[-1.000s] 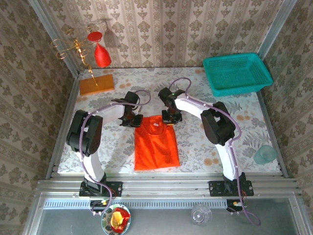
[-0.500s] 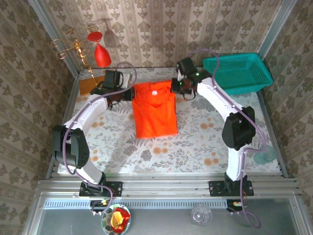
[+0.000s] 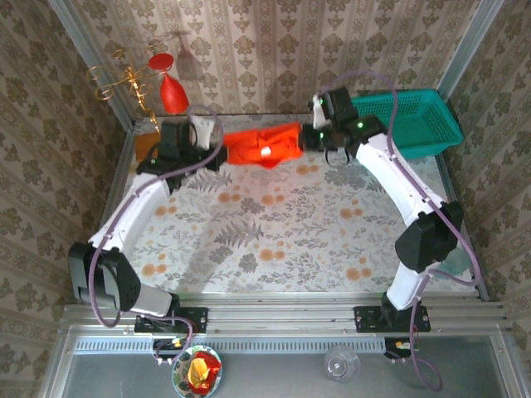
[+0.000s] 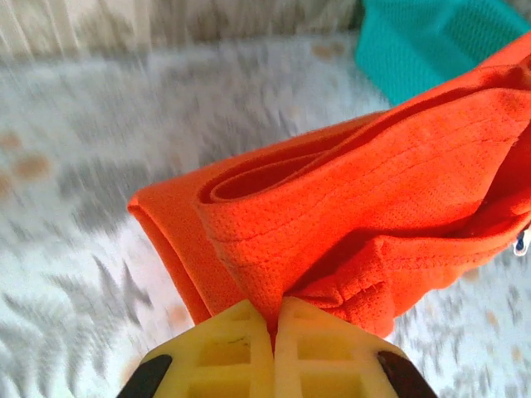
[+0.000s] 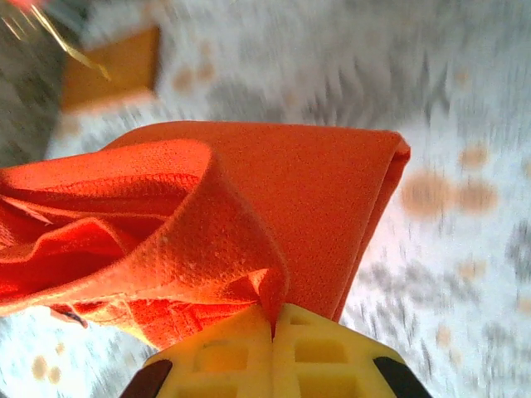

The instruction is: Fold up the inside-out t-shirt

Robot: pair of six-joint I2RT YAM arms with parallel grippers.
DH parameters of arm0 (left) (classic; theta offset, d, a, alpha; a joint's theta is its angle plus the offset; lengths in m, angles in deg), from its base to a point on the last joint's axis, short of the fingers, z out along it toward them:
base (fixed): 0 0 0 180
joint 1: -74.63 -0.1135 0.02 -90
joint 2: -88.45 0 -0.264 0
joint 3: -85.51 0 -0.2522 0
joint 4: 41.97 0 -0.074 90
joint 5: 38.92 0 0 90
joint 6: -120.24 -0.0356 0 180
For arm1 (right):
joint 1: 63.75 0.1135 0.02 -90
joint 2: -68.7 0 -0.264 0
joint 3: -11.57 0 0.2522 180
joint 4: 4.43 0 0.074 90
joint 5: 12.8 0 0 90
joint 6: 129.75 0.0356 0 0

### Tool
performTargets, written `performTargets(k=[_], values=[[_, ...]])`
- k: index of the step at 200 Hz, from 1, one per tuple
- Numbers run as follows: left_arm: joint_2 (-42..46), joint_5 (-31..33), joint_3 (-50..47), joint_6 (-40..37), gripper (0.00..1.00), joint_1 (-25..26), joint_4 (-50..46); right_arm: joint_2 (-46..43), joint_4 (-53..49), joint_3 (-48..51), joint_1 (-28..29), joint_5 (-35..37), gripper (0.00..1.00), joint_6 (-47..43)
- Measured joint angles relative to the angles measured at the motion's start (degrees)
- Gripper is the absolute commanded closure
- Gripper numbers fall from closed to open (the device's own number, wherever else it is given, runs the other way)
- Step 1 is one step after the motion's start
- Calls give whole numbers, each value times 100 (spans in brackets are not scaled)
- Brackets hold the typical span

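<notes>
Pinching t-shirt (image 3: 264, 145) edges: L pincer (image 4: 274, 330), R pincer (image 5: 272, 325), both clamped.

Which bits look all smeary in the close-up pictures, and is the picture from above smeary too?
Left wrist view: t-shirt sharp, table behind it streaky. Right wrist view: table and wooden block smeared, t-shirt sharp. Top view: moving arms, grippers and t-shirt blurred, background crisp.

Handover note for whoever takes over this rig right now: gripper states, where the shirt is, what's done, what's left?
Left gripper: shut on the t-shirt, fingers pinching one end.
Right gripper: shut on the other end.
The t-shirt is bunched in loose layers, strung between both grippers over the far side of the table.
Done: both ends gripped.
Left: lay it down and finish a neat fold.
</notes>
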Motion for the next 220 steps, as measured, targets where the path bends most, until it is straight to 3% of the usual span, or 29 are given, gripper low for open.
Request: performTargets(k=[37, 73, 183, 220], values=[[1069, -48, -2011, 452, 100, 470, -146, -817, 201, 2476, 555, -221, 100, 343], [1606, -61, -2385, 831, 100, 570, -166, -1213, 424, 3226, 835, -358, 100, 802], [-2011, -365, -98, 621, 100, -92, -667, 820, 831, 2238, 238, -345, 100, 1117], [-2669, -380, 46, 557, 92, -96, -833, 1261, 949, 2245, 197, -387, 100, 1119]])
